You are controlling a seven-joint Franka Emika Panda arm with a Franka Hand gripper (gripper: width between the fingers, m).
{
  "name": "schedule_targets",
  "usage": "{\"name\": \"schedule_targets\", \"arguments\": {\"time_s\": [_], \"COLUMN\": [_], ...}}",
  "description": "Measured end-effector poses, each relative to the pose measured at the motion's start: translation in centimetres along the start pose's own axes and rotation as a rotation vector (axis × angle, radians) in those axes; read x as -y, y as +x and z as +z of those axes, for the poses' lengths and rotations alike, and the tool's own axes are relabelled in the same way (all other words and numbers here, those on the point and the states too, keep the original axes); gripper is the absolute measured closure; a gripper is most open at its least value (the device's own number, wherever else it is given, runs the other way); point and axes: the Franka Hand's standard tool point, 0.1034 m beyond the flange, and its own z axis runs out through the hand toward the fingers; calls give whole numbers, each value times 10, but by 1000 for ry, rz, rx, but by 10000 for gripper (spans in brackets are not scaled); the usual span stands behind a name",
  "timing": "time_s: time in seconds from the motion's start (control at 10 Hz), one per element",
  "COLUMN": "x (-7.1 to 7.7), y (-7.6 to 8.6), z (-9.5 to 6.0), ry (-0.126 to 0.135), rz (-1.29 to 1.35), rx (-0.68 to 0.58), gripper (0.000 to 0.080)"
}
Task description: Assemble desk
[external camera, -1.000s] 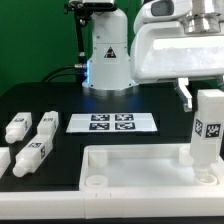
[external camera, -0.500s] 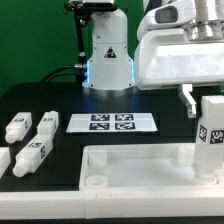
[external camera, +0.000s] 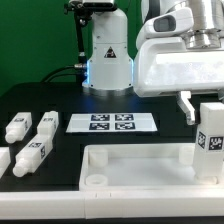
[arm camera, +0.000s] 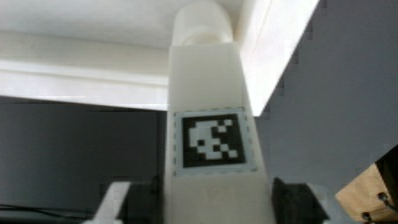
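My gripper is shut on a white block leg with a black-and-white tag and holds it upright. The leg's lower end is at the near right corner of the desk top, a white tray with a raised rim; I cannot tell whether it sits in a socket. In the wrist view the leg fills the middle, with the gripper clamped on it and a finger on either side. Three loose legs lie on the black table at the exterior view's left.
The marker board lies flat behind the desk top. The robot base stands at the back. A round socket shows at the desk top's near left corner. Another white piece is cut off by the left edge.
The gripper has carried the leg down and slightly to the exterior view's right, closer to the desk top's corner. The loose legs have not moved.
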Motion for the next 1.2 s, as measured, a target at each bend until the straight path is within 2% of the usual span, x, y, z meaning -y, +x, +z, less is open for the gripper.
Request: {"name": "schedule_targets", "arguments": {"time_s": [0.3, 0.4, 0.5, 0.6, 0.7, 0.8, 0.9, 1.0, 1.2], "x": [0, 1, 0, -3, -4, 0, 2, 3, 3], "y": [0, -1, 6, 15, 19, 31, 35, 29, 32], "z": [0, 1, -1, -2, -1, -3, -2, -2, 0], "ry": [0, 4, 8, 10, 22, 31, 35, 40, 41], "rz": [-1, 0, 7, 17, 31, 48, 56, 57, 57], "rx": [3, 39, 62, 96, 217, 285, 325, 414, 431], "gripper": [508, 286, 286, 179, 159, 159, 151, 151, 151]}}
